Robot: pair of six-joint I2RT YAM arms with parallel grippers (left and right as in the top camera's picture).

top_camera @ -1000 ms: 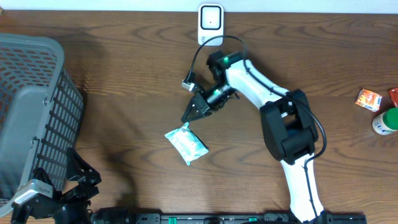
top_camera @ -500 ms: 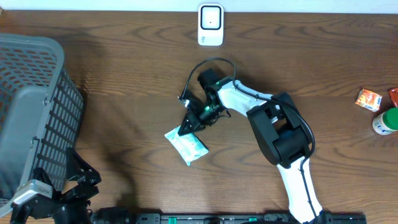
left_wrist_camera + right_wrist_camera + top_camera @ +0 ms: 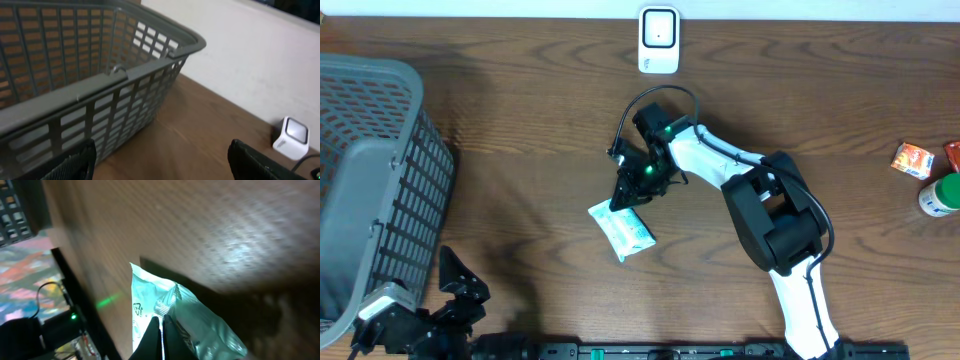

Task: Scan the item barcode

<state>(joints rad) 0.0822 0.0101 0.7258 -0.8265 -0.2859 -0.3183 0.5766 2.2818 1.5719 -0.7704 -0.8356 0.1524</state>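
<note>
The item is a pale green and white packet (image 3: 622, 229) lying flat on the wooden table just left of centre. My right gripper (image 3: 619, 202) is shut, its pressed-together tips resting at the packet's upper left end. In the right wrist view the gripper (image 3: 161, 321) points down onto the crinkled packet (image 3: 200, 330), with nothing between the fingers. The white barcode scanner (image 3: 659, 40) stands at the table's far edge and also shows as a small white scanner (image 3: 295, 137) in the left wrist view. My left gripper (image 3: 455, 290) is open at the front left corner, nothing between its fingers (image 3: 75, 162).
A large grey mesh basket (image 3: 370, 170) fills the left side and looms close in the left wrist view as the basket (image 3: 100, 75). An orange packet (image 3: 912, 160) and a green-capped bottle (image 3: 940, 195) sit at the far right edge. A black cable (image 3: 635, 105) loops above the right wrist.
The right arm came down from just above the packet until its shut tips reached the packet's upper end; the packet nudged slightly. The left gripper shifted a little at the front corner.
</note>
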